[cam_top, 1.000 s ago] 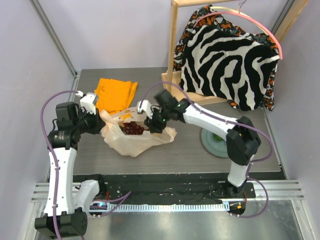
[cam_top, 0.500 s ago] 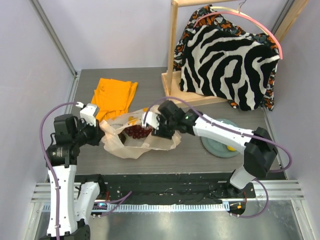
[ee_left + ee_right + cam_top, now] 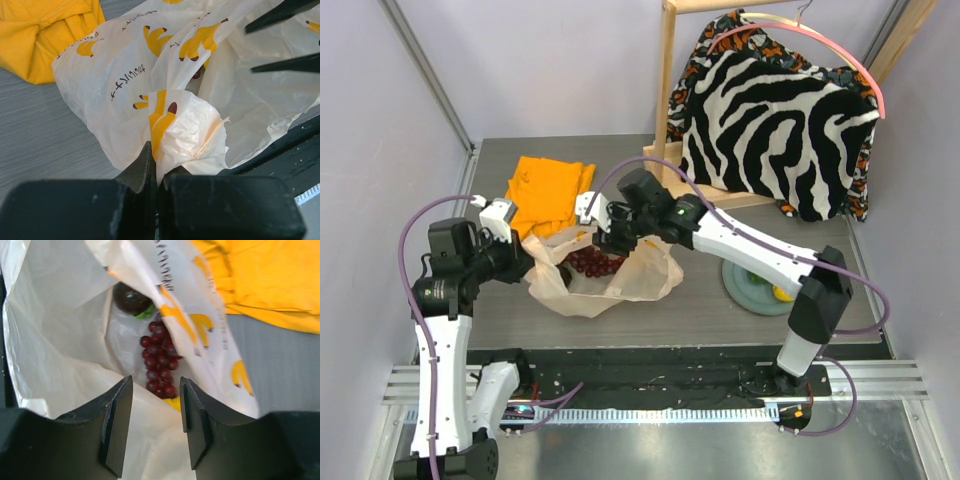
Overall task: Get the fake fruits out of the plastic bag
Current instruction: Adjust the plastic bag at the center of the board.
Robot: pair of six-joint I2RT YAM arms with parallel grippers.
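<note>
From above, we saw the bag [image 3: 620,285] between both arms, with the right gripper [image 3: 602,238] over its mouth. Our left wrist view showed the left gripper [image 3: 157,172] pinching a bag fold. Our right wrist view showed that gripper spread, with the grapes [image 3: 159,357] straight ahead, lying lengthwise.

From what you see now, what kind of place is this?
Most likely a robot lab cell, not a home: plain walls close in a table, and staged props sit on it, a bag of fake grapes and a zebra garment on a wooden rack.
</note>
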